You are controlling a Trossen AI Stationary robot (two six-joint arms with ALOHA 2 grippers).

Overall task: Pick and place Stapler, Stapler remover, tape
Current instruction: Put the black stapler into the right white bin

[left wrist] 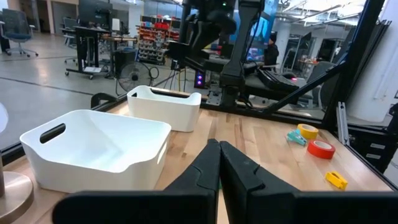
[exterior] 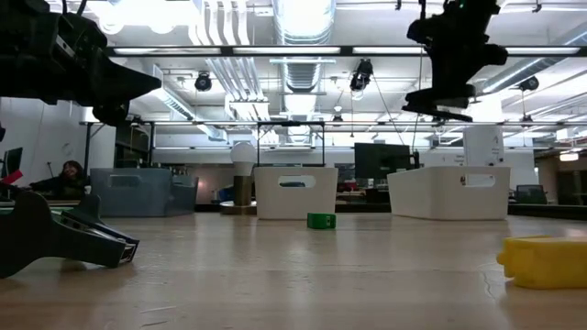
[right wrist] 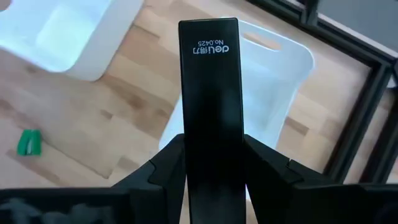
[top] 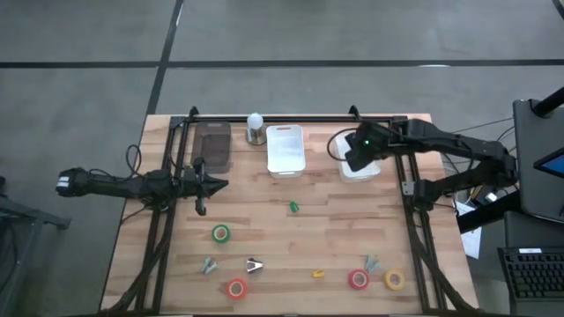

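From above, the right gripper [top: 362, 151] hangs over the far-right white plastic bin [top: 359, 169], carrying a long black stapler that this view mostly hides beneath the wrist. A second white plastic bin [top: 285, 148] sits to its left at the far middle, with a dark translucent bin [top: 212, 145] further left. The left gripper [top: 214, 184] waits just near of that dark bin, well apart from the work. Along the near edge lie the tape rolls: green [top: 220, 233], red [top: 236, 288], a second red one [top: 358, 280] and yellow [top: 394, 280].

At table height, the right gripper [exterior: 438, 99] is raised well clear of the right-hand white bin [exterior: 449, 192], almost directly above it.

From the left wrist, the left gripper [left wrist: 219, 163] has its fingers pressed together with nothing between them, pointing across the table toward the two white bins.

From the right wrist, the fingers are clamped on either side of the black stapler [right wrist: 209, 112], whose long axis runs straight out ahead of the gripper [right wrist: 210, 163]. Its far end reaches over the open mouth of the white bin [right wrist: 292, 56], which lies directly under and ahead of it. The drop seems to depend on this alignment: the stapler's length appears to sit within the bin's rim, so release here would likely land it inside.
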